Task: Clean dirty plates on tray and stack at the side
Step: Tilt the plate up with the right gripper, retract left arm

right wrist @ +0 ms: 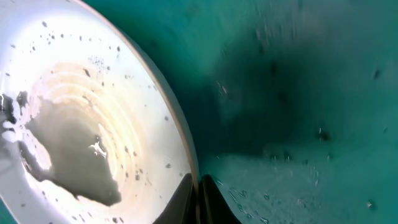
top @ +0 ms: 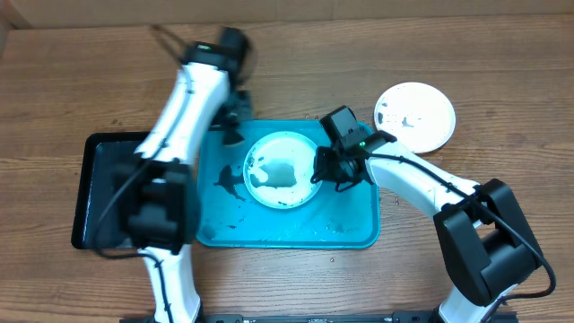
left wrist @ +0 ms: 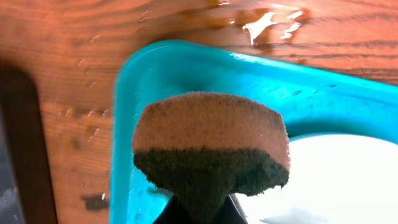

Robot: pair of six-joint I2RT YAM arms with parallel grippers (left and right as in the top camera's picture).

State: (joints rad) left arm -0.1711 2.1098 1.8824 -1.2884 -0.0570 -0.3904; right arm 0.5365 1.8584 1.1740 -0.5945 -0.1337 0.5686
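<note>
The wooden table (top: 502, 54) is brown and grained. My left wrist camera shows wet streaks and droplets on it that the overhead view does not resolve. At its middle lies the tray (top: 269, 235), glossy turquoise plastic with rounded corners and a raised rim. Up close, its floor (right wrist: 298, 93) is speckled with dark flecks and filmed with water. A narrower black tray (top: 94, 188) sits against its left side.

The light-blue-rimmed plate (top: 280, 170) is round and shallow and is held tilted in the tray's middle. From overhead its centre looks blotchy. My right wrist camera shows this as greyish water pooled over concentric ridges (right wrist: 93, 112), with fine specks around it. The white plate (top: 414, 117) lies on bare wood beyond the tray's far right corner.

My left gripper (top: 231, 112) is clamped on a sponge (left wrist: 208, 137) with a tan foam top and a dark, coarse scouring layer pinched in at the fingers. It hangs over the tray's far left corner. My right gripper (right wrist: 199, 193) has its fingers nearly together, pinching the blue plate's right rim.
</note>
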